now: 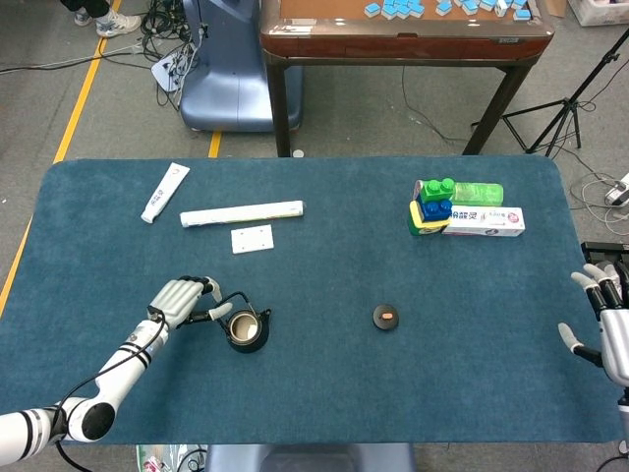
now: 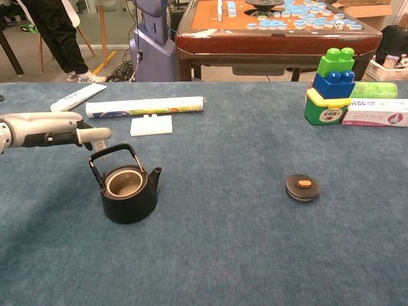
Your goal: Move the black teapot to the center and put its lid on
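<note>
The left hand (image 2: 60, 131) reaches in from the left edge, fingers curved just above and behind the upright handle of the black teapot (image 2: 127, 189), holding nothing. The teapot stands open on the blue table (image 2: 210, 255). Its lid (image 2: 302, 187) lies well apart to the right. Farther back sit toy blocks (image 2: 335, 73) and a white tube (image 2: 145, 106).
</note>
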Robot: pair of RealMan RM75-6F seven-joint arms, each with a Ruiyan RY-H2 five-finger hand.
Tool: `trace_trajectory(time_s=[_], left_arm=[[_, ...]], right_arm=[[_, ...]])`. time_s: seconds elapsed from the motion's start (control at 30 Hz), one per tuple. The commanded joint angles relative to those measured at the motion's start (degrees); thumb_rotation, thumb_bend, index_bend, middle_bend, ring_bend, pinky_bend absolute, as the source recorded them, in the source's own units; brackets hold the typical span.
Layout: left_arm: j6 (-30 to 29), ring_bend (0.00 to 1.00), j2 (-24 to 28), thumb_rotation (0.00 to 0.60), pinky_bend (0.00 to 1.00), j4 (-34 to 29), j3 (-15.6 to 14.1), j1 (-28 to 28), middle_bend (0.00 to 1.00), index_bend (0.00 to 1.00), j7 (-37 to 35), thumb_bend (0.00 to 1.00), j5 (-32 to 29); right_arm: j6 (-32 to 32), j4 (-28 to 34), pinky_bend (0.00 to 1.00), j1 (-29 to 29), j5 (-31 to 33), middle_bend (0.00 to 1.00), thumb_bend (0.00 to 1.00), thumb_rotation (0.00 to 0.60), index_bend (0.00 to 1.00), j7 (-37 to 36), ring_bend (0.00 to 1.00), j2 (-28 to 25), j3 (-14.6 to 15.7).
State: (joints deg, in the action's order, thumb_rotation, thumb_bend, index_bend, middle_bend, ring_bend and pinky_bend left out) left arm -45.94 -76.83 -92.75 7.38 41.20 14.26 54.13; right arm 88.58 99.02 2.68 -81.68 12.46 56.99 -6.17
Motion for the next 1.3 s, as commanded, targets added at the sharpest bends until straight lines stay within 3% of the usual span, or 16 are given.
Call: trace_trajectory(time_s=[0.03,0.2,0.53,0.83,1.0,1.3], left_arm=[[-0.58,0.21,-0.03,0.000,0.15,-0.62,0.05,0.01,0.24,0.43,-0.56,0.11,0.79],[-1.22,0.22,0.39,0.035,0.15,-2.15,0.04,-0.22,0.24,0.46,-2.14,0.15,2.75],[-5.58,0.22,0.30,0.346,0.15,-5.12,-0.58,-1.66,0.24,0.46,-3.44,0.29,8.31],[-9.33,0.22,-0.89,0.524,0.15,-6.93,-0.71,-2.71,0.25,0.50,-3.68,0.30,11.97],[-10.11,0.22,-1.82,0.595,0.15,-7.25,-1.03,-2.78,0.25,0.50,-2.32,0.30,12.21],[-11.37,0.23,-3.88,0.600,0.15,-6.42,-1.38,-2.84,0.27,0.57,0.16,0.38,12.05]], right_arm=[[0.15,-0.08,0.05,-0.10,-0.08,0.19,0.28,0.600,0.22,-0.06,0.00,0.02,0.01],[0.38,-0.15,0.05,-0.24,-0.10,0.19,0.28,0.600,0.22,-0.21,0.00,0.01,-0.08],[0.77,-0.33,0.05,-0.37,-0.48,0.19,0.28,0.600,0.22,-0.39,0.00,0.14,-0.21],[1.13,-0.36,0.05,-0.62,-0.53,0.19,0.28,0.600,0.22,-0.57,0.00,0.11,-0.29],[1.31,-0.47,0.05,-0.79,-0.66,0.19,0.28,0.600,0.22,-0.89,0.00,0.07,-0.28],[1.49,-0.83,0.05,-1.03,-0.74,0.19,0.28,0.600,0.22,-1.38,0.00,0.07,-0.27]])
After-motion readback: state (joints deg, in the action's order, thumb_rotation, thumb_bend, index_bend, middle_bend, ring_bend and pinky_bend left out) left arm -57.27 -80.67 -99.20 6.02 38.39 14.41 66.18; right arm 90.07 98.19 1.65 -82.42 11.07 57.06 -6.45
